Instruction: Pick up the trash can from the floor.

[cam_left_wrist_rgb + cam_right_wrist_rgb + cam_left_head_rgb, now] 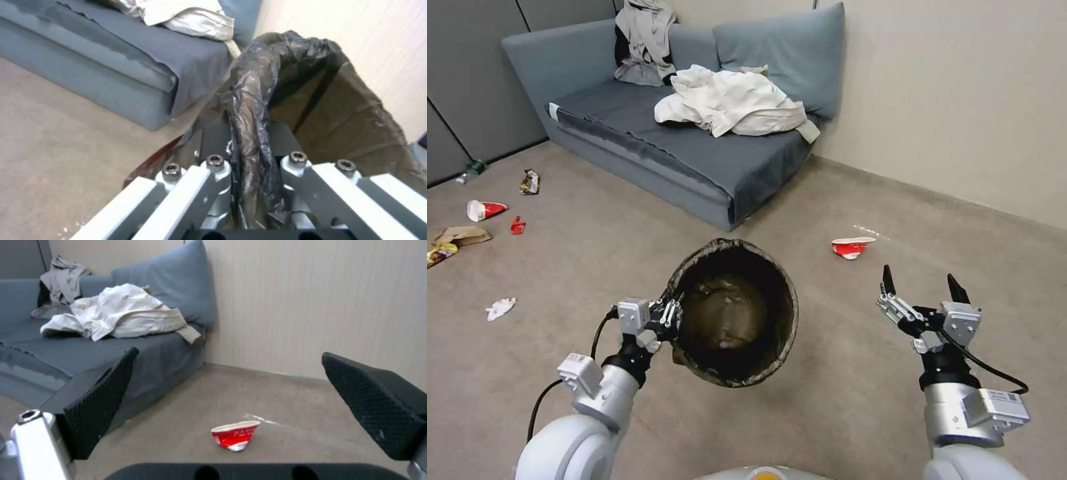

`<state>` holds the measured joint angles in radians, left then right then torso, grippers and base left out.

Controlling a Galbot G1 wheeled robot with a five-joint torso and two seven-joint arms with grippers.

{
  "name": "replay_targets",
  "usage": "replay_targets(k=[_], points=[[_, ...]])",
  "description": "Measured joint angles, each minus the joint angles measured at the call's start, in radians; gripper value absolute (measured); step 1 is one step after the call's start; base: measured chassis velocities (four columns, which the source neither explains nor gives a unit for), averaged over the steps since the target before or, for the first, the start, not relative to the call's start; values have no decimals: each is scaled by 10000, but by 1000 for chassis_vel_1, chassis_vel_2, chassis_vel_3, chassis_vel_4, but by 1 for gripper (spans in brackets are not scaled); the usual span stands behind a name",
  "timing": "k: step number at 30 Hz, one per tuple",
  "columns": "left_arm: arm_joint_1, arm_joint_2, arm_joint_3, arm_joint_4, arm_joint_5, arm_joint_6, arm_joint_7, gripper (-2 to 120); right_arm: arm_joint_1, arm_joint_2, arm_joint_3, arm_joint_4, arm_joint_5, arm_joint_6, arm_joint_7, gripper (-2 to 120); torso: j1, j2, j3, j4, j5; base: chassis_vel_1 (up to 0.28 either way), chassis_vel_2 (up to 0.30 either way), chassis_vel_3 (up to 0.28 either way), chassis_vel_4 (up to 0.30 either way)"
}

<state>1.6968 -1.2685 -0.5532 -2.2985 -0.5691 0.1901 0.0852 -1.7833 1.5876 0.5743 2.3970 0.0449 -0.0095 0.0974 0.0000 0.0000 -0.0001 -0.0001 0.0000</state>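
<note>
We see the bin [730, 313] tilted, its open mouth turned up toward the head camera, with the dark bag [262, 110] folded over the rim. It hangs off the floor [594, 260], held at its left rim by the left pincer [668, 319]. In the left wrist view the pincer's fingers [213, 140] are clenched on the bagged rim, one inside and one outside the wall, with bunched plastic squeezed between them. We cannot tell whether any part of the bin's base touches the carpet, since the body hides it.

The right pincer [922, 285] hovers to the right of the bin, well apart from it, its two black fingers [100, 396] spread wide and grasping nothing. Beyond it, a crushed red-and-white cup [851, 247] lies on the carpet beside a faint pale tape mark [262, 418].

Behind the bin stands a grey-blue sofa [647, 157], its near corner close to the bin's far rim. A pale heap of cloth [730, 103] lies on the seat, and a grey garment [644, 40] hangs over the backrest. The wall [960, 100] runs along the right, with a strip of open carpet between it and the right pincer.

To the left the floor is wide and open, scattered with litter: a second red cup [484, 210], wrappers [529, 181], a brown paper bag [464, 234] and a white crumpled scrap [500, 308].
</note>
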Motion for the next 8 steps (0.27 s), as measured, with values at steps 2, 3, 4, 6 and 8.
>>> replay_targets(k=[2,3,4,6,8], points=[[-19,5,-12,72,-99,46,2,6,5,-11,-2,5,-3,-8,2,100,-1,0,0,0,0,0,0,0,0],[-19,5,-12,72,-99,46,2,6,5,-11,-2,5,-3,-8,2,100,-1,0,0,0,0,0,0,0,0],[-20,6,-20,105,-137,65,2,6,6,-21,-2,6,-4,-13,2,100,-1,0,0,0,0,0,0,0,0],[-20,5,-32,144,-146,74,1,6,11,-33,0,6,-5,-19,2,100,-1,0,0,0,0,0,0,0,0],[-20,1,-32,159,-146,74,2,6,13,-38,0,6,-5,-21,2,100,0,0,0,1,0,0,0,0,0]])
